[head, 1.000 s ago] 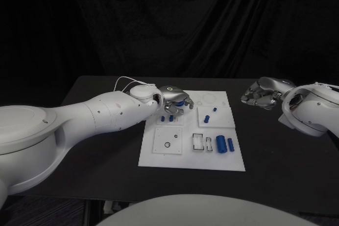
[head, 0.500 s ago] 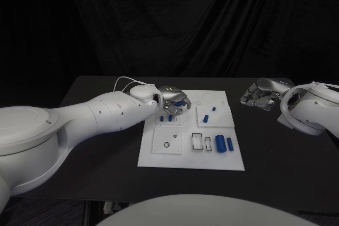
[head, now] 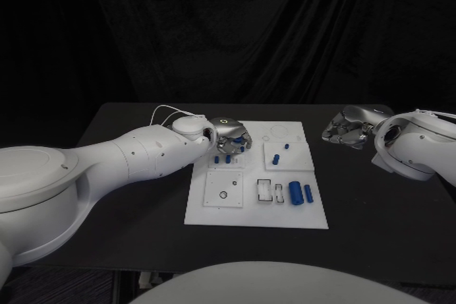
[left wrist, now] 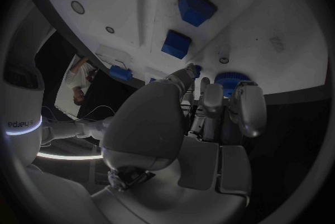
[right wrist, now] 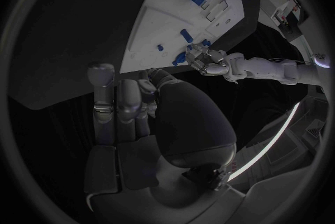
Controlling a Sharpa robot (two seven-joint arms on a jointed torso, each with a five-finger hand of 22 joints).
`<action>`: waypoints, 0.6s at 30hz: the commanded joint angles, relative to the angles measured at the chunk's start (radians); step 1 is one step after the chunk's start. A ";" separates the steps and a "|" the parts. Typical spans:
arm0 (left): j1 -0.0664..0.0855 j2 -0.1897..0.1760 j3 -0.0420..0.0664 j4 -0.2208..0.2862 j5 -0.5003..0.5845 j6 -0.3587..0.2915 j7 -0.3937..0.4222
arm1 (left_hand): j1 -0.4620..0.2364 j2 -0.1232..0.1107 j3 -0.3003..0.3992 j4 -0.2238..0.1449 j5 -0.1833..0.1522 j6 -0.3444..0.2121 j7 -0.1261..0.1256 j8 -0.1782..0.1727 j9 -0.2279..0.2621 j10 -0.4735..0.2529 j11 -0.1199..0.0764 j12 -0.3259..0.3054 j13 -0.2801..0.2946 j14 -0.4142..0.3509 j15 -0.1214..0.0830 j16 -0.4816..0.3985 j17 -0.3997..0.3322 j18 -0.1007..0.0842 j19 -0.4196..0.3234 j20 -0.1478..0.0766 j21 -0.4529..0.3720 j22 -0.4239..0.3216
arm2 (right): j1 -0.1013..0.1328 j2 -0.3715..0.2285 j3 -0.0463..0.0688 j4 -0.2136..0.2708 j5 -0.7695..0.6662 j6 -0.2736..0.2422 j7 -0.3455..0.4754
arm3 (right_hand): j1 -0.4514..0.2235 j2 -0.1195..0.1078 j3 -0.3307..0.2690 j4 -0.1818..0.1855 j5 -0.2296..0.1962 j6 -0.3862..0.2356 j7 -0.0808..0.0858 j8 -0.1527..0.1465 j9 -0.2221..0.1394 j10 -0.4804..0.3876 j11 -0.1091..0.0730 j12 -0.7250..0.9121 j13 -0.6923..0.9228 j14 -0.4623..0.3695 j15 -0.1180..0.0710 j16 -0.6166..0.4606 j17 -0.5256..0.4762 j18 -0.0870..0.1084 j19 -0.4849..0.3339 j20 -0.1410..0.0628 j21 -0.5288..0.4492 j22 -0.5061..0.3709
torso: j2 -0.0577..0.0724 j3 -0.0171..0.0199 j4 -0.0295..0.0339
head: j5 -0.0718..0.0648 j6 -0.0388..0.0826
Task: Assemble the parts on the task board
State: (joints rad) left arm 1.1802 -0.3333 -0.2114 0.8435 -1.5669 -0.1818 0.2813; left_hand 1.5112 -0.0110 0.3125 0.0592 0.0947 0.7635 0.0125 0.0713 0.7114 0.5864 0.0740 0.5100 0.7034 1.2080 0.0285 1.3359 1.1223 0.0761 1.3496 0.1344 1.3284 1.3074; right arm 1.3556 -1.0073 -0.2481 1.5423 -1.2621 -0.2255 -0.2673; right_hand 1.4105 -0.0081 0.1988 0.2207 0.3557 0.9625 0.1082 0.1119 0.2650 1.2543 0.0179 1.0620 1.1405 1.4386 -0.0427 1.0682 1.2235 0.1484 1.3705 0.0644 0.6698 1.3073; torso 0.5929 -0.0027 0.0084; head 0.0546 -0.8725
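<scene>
Centrally, task board (head: 214, 209) holding blue parts (head: 296, 192), left robot hand (head: 231, 136) unclear, right robot hand (head: 344, 129) curled empty

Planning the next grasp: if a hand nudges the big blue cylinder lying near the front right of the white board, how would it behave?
The blue cylinder lies on its side on the flat board, so a sideways push would probably roll it. It looks rigid and smooth, so fingers might slip.
</scene>
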 commanded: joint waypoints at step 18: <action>-0.013 0.005 0.001 -0.008 0.000 -0.012 0.000 | -0.002 0.043 0.022 0.001 -0.008 0.066 0.009 0.009 -0.015 0.088 -0.015 0.010 -0.023 0.008 -0.015 0.013 -0.017 -0.016 0.021 -0.007 0.019 0.185 | 0.001 0.005 0.001 -0.003 -0.003 0.036 -0.038 | -0.001 -0.009 0.010 0.002 0.006 -0.006 0.001 -0.007 -0.002 -0.014 0.000 -0.012 -0.008 -0.003 -0.002 -0.014 -0.008 -0.011 -0.003 0.000 -0.018 0.082 | -0.001 -0.0001 0.0015 | 0.002 0.000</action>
State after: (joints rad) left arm 1.1696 -0.3298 -0.2112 0.8346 -1.5673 -0.1861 0.2738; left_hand 1.5140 0.0234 0.3331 0.0608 0.0912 0.8239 0.0234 0.0775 0.6975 0.6701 0.0592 0.5179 0.6812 1.2189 0.0177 1.3475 1.1078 0.0762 1.3639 0.1271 1.3436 1.3079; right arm 1.3556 -1.0022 -0.2480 1.5402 -1.2620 -0.2045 -0.2829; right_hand 1.4105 -0.0080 0.2016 0.2234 0.3556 0.9625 0.1082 0.1101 0.2642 1.2467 0.0181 1.0532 1.1338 1.4385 -0.0427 1.0597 1.2166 0.1484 1.3705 0.0644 0.6582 1.3080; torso 0.5923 -0.0025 0.0095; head 0.0565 -0.8725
